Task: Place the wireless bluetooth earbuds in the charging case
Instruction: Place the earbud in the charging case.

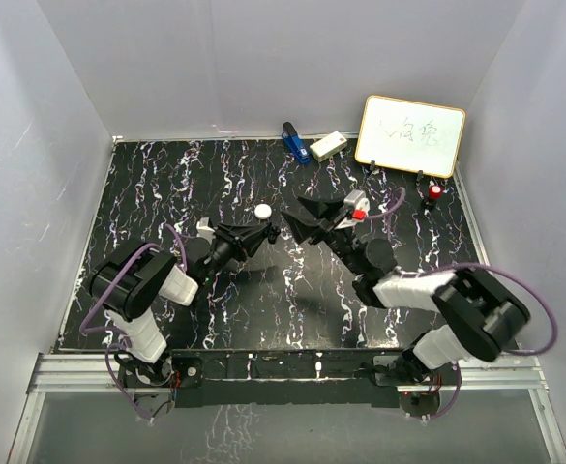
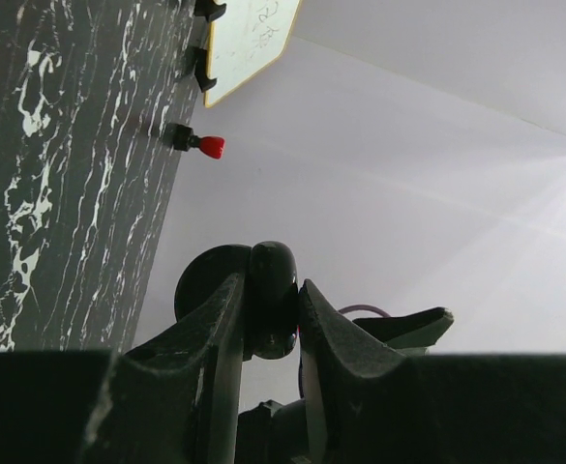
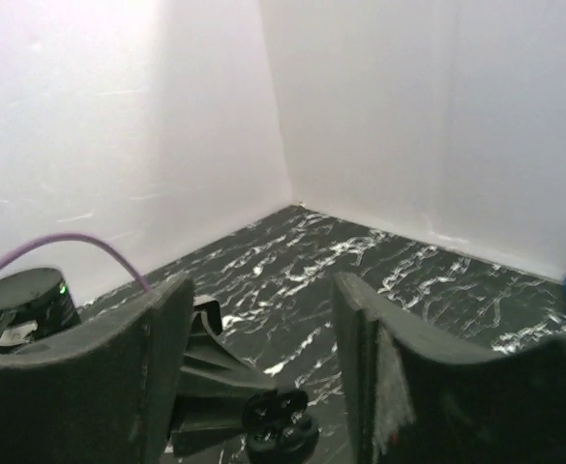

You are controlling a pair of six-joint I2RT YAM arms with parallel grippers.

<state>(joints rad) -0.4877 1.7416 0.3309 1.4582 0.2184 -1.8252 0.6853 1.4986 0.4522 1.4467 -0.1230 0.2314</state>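
Fingers, left arm (image 2: 273,290): narrow, clamping a small black rounded body between the pads. This is taken to be the charging case (image 2: 274,259), and it is being held clear of the table (image 1: 166,193). A dark disc is showing just behind the case and may be its lid, but that cannot be told.

Fingers, right arm (image 3: 263,290): standing partly apart with nothing between the pads, and facing the left fingers. From the right wrist view the case is sitting low in the gap, ahead of the tips and not touching them.

Earbuds: not showing as separate pieces in any view. Whether they are sitting in the case is too small and dark to tell.

White round puck (image 1: 262,210): lying just beyond the left fingertips. It is not an earbud.

Step in hand, as a judgement: the seating stage is going on, with one arm presenting the case and the other moving well clear above it with empty fingers.

Next move is calling for:
- the left fingers holding the case steady;
- a check of which sockets are filled;
- for any earbud left out, a narrow, careful pinch and alignment with the socket.
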